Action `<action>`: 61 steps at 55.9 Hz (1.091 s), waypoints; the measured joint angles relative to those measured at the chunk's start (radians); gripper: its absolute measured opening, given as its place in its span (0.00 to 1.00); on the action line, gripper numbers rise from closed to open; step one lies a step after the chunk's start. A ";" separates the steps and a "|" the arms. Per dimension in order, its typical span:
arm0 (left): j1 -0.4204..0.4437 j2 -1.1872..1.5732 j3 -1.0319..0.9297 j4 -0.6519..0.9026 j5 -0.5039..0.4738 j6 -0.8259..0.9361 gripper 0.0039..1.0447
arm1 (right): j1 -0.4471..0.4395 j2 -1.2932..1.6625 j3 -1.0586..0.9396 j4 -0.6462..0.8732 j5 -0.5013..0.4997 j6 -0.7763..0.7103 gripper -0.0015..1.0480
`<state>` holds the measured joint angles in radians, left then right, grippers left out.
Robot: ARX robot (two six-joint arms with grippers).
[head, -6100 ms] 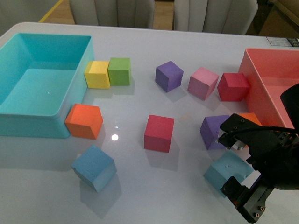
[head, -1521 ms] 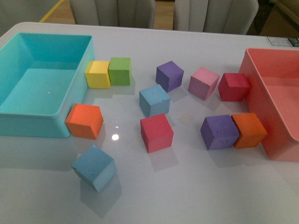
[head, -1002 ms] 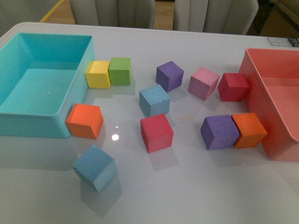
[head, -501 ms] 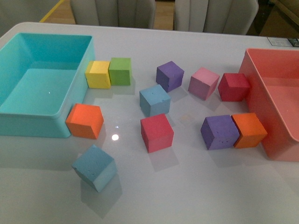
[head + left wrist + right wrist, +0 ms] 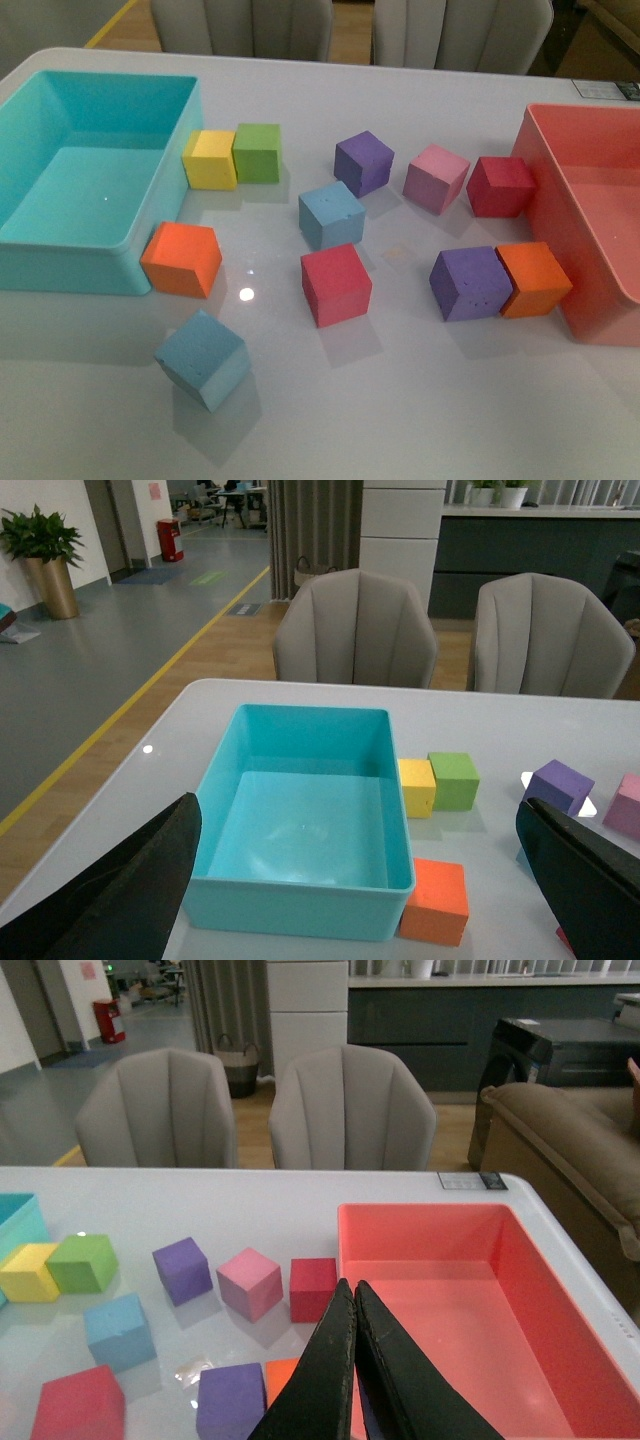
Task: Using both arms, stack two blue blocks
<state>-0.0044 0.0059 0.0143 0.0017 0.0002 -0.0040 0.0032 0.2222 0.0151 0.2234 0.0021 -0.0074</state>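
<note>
One blue block (image 5: pixel 331 215) now mid-frame, moved from lower right; right gripper (image 5: pixel 354 1292) pinched closed, empty; left gripper (image 5: pixel 355 808) spread wide. Grip lower-left blue block (image 5: pixel 202 359) square, set flush atop

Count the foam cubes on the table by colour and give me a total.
Sky-blue foam cubes: 2
Purple foam cubes: 2
Red foam cubes: 2
Orange foam cubes: 2
Yellow foam cube: 1
Green foam cube: 1
Pink foam cube: 1
Total: 11
</note>
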 joint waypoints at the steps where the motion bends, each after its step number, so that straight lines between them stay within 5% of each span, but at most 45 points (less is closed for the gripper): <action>1: 0.000 0.000 0.000 0.000 0.000 0.000 0.92 | 0.000 -0.008 0.000 -0.008 0.000 0.000 0.02; 13: 0.000 0.000 0.000 0.000 0.000 0.000 0.92 | 0.000 -0.188 0.000 -0.211 -0.001 0.000 0.02; 26: 0.000 0.000 0.000 0.000 0.000 0.000 0.92 | 0.000 -0.216 0.000 -0.222 -0.001 0.000 0.02; 37: 0.000 0.000 0.000 0.000 0.000 0.000 0.92 | 0.000 -0.217 0.000 -0.222 -0.001 0.000 0.42; 42: 0.006 0.195 0.130 -0.300 0.167 0.053 0.92 | 0.000 -0.217 0.000 -0.222 0.000 0.000 0.56; 45: -0.047 0.391 0.205 -0.409 0.164 0.074 0.92 | 0.000 -0.217 0.000 -0.222 0.000 0.000 0.66; 54: -0.197 0.833 0.234 -0.176 0.057 0.097 0.92 | 0.000 -0.217 0.000 -0.222 0.000 0.001 0.93; 61: -0.290 1.122 0.267 0.016 0.023 0.077 0.92 | 0.000 -0.217 0.000 -0.222 -0.001 0.001 0.91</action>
<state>-0.2939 1.1282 0.2813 0.0181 0.0235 0.0727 0.0032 0.0048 0.0154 0.0013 0.0013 -0.0063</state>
